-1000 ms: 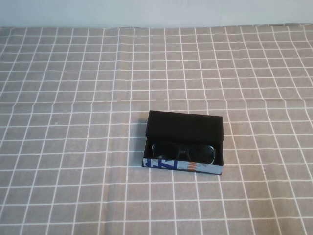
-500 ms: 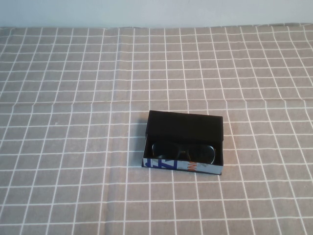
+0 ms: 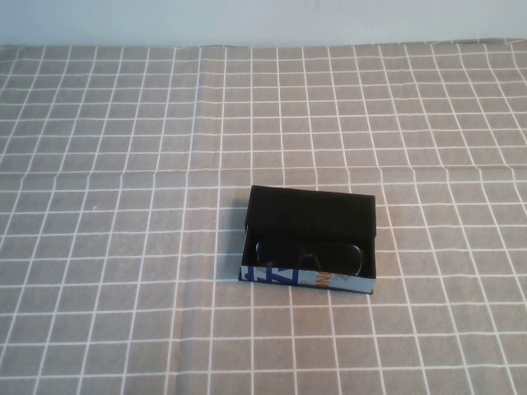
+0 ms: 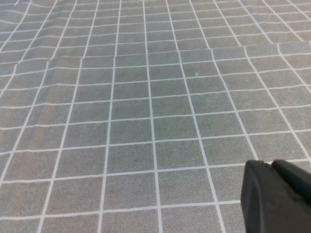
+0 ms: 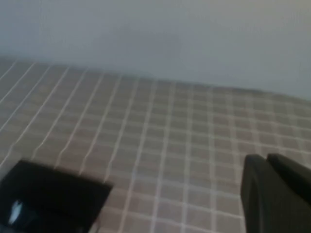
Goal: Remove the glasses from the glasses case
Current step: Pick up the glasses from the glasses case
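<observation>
Lying in the open glasses case (image 3: 310, 239), near the table's middle, the glasses (image 3: 310, 255) look light, rigid and scratch-prone; we would pinch the frame's bridge. The left gripper (image 4: 278, 196) and right gripper (image 5: 275, 194) stay outside the high view; both are shut.
</observation>
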